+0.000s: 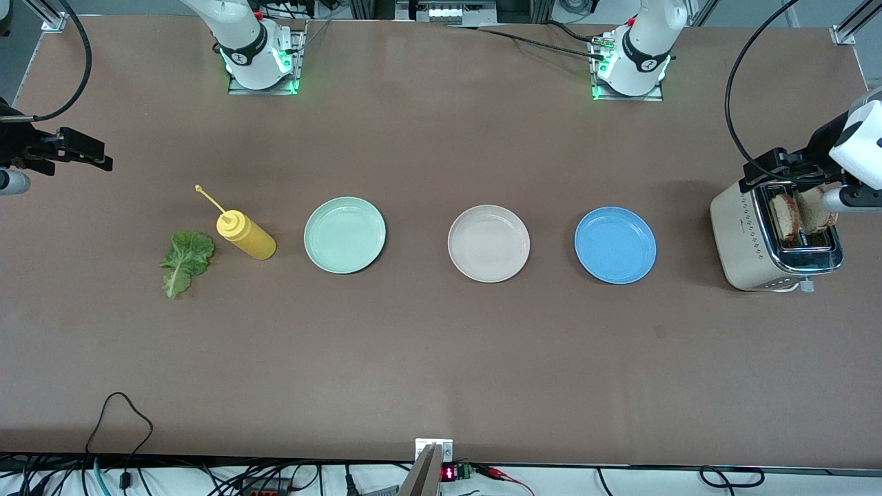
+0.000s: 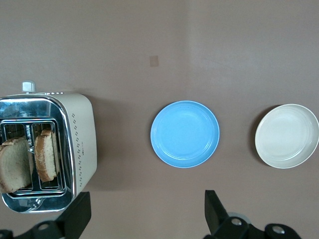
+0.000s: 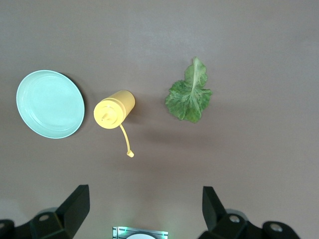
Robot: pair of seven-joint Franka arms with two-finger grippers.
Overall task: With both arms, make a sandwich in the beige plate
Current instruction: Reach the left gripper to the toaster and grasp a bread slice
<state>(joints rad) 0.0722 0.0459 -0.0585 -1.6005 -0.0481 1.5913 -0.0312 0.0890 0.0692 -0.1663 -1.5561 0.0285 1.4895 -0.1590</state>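
The beige plate [image 1: 488, 243] [image 2: 287, 135] lies bare in the middle of the table. Two slices of bread [image 1: 785, 215] [image 2: 46, 154] stand upright in the slots of a cream toaster [image 1: 747, 241] [image 2: 79, 144] at the left arm's end. A green lettuce leaf [image 1: 186, 260] [image 3: 189, 94] lies flat on the table at the right arm's end. My left gripper [image 1: 758, 172] [image 2: 147, 211] hangs open and holds nothing, high up beside the toaster. My right gripper [image 1: 93, 155] [image 3: 145, 209] also hangs open, with nothing in it, high over the right arm's end.
A blue plate [image 1: 615, 245] [image 2: 185, 134] lies between the beige plate and the toaster. A mint-green plate [image 1: 344, 235] [image 3: 50, 103] sits toward the right arm's end, with a yellow squeeze bottle [image 1: 246, 235] [image 3: 114, 109] between it and the lettuce. Cables run along the table's near edge.
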